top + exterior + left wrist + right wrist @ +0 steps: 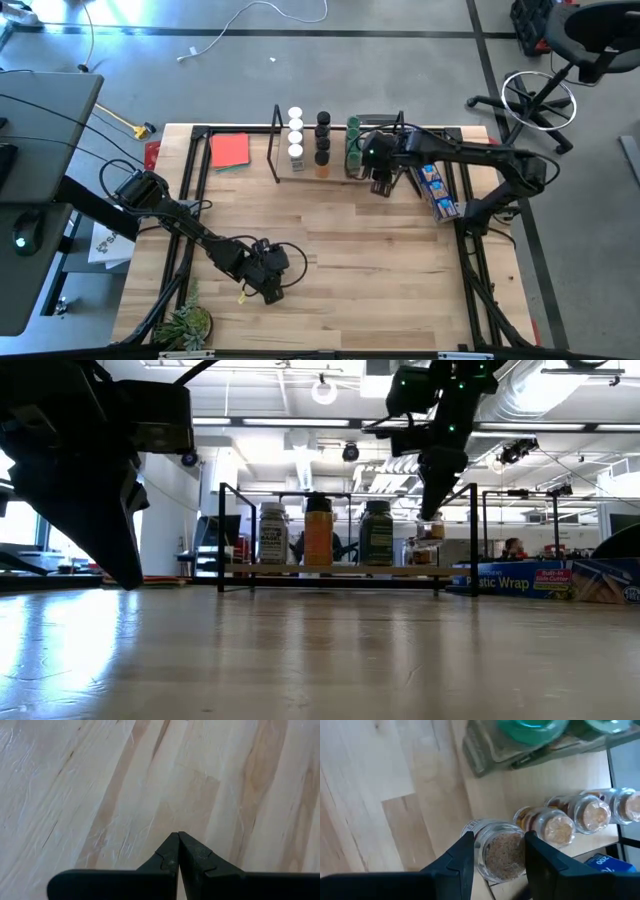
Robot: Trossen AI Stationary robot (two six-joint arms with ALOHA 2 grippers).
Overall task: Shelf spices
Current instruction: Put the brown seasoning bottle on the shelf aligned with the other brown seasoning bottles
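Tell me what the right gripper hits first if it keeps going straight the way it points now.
Most likely the clear-lidded spice jar already between the fingers of the right gripper. It stands on the shelf board, first of a row of like jars. Whether the fingers touch it yet is unclear.

Open-plan lab or office, exposed ceiling ducts (560, 400), strip lights, grey floor, rolling office chair (570, 50), loose cables

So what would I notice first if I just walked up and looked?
Probably the right pincer, at the right end of the shelf along the table's far edge, with a clear-topped spice jar between its fingers. Next, the neat rows of white-lidded jars, black-lidded jars and green-lidded jars on that shelf. The left pincer waits shut over bare wood near the front.
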